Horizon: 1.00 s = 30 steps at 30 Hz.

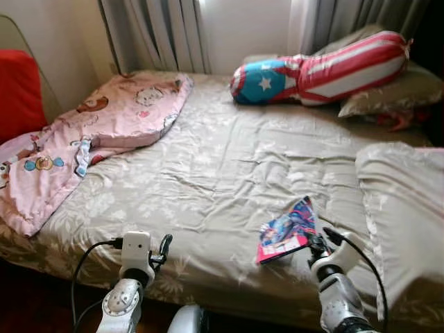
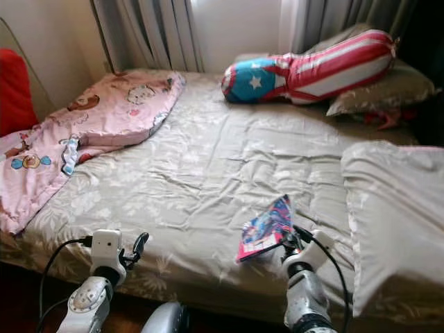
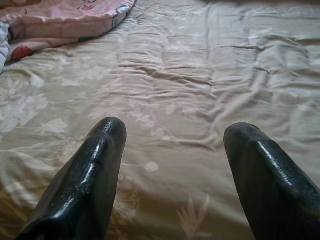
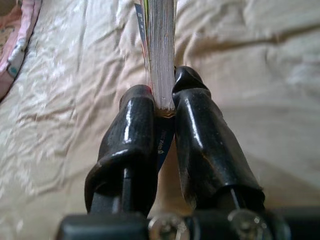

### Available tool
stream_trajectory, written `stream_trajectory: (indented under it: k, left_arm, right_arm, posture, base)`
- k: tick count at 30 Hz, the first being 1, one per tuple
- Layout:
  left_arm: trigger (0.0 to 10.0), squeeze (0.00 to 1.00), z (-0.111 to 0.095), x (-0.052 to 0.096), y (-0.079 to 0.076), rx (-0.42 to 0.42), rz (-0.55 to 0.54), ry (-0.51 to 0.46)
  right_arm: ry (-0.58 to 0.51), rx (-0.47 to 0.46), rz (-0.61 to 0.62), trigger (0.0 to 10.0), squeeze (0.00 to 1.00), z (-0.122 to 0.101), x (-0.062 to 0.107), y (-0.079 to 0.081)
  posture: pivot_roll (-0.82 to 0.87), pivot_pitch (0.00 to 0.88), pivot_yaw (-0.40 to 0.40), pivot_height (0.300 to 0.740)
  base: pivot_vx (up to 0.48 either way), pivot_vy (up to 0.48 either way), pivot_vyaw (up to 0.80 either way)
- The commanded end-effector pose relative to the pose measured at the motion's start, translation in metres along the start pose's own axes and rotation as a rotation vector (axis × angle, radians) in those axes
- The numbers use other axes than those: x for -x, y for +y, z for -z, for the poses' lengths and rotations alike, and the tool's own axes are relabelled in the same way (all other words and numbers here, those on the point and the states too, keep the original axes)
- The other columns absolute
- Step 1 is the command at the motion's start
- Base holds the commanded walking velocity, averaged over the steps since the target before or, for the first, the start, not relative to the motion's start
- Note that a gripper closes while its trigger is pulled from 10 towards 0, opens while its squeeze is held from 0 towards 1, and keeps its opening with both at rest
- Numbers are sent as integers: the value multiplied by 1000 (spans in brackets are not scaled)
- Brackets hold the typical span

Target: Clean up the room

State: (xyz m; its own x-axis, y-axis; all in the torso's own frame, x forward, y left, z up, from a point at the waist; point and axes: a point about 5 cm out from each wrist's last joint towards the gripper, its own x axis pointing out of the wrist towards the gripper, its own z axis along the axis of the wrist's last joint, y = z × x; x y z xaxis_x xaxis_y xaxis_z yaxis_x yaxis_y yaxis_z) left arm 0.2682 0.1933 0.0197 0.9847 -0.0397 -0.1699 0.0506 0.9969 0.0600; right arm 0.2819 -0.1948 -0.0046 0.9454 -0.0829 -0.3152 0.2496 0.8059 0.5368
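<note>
- Because tidying means getting loose items off the bed (image 1: 208,173), the right hand (image 4: 162,102) is clamped on the bottom edge of a thin, brightly printed book (image 1: 288,231), both black fingers (image 4: 197,130) pressing its page block from either side.
- Held by one edge, the book tilts upward, just above the sheet near the bed's front edge; whether its far corner touches the fabric I cannot tell.
- With nothing between its fingers (image 3: 95,170), the left hand (image 1: 164,244) is spread apart and hovers low over the bare floral sheet, probably kept free for the next item.
- Along the robot's left side, a pink cartoon blanket (image 1: 90,132) hangs partly off the bed, likely needing folding.
- By the curtains, a star-and-stripes bolster (image 1: 319,69) leans on a pillow (image 1: 395,94); another pillow (image 1: 402,208) lies to the right.
- Print on the book's cover is too blurred to read; no brand can be made out anywhere.
</note>
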Motion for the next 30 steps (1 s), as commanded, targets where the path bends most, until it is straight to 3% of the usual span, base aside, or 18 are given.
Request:
stream_trajectory:
  k: [1,10,21,25,30]
  left_arm:
    - [10000,0,-2,-1,0,-16,6,-11]
    - [10000,0,0,0,2,-27,3,-2]
    - [10000,0,1,6,4,-37,10,-2]
    - [10000,0,2,13,7,-49,15,-4]
    - [10000,0,5,26,9,-72,27,5]
  right_arm:
    - [-40,-5,-52,10000,0,-8,-7,14]
    - [-23,-15,-89,10000,0,-4,-7,21]
    - [71,-36,-173,10000,0,5,-11,35]
    - [88,-133,-244,10000,0,4,-15,50]
    - [100,-238,-225,10000,0,1,-19,55]
  posture:
    - [82,0,15,643]
    - [85,0,17,643]
    - [106,21,20,643]
    - [129,50,24,643]
    - [164,83,32,643]
  base:
    - [352,0,0]
    - [358,0,0]
    - [0,0,0]
    - [0,0,0]
    - [0,0,0]
